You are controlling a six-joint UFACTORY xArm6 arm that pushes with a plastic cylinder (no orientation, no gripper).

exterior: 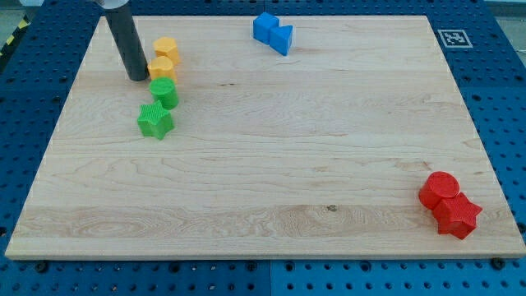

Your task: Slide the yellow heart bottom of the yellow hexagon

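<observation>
- I carry no pincer at all, only a dark rod, so there is nothing to be wide, narrow or holding; my tip (139, 78) rests on the wooden surface (271, 181) near the view's top left corner.
- Just to the view's right of my tip stand two yellow blocks, one above the other and touching: an upper yellow block (167, 48) and a lower yellow block (161, 67). I cannot tell for sure which is the heart and which the hexagon.
- My tip looks to be touching or nearly touching the lower yellow block on its left side.
- Directly below the yellows sits a green cylinder (164, 92), touching the lower yellow, and below that a green star (154, 121).
- Risk: the four blocks form a tight column, so a push on either yellow could drag its neighbour or shove the green cylinder along.
- Risk: pushing from the left sends a block rightward, not downward, and may spin it off my tip.
- Two blue blocks (273, 32) at the top and two red blocks (449, 205) at the bottom right lie well apart.
</observation>
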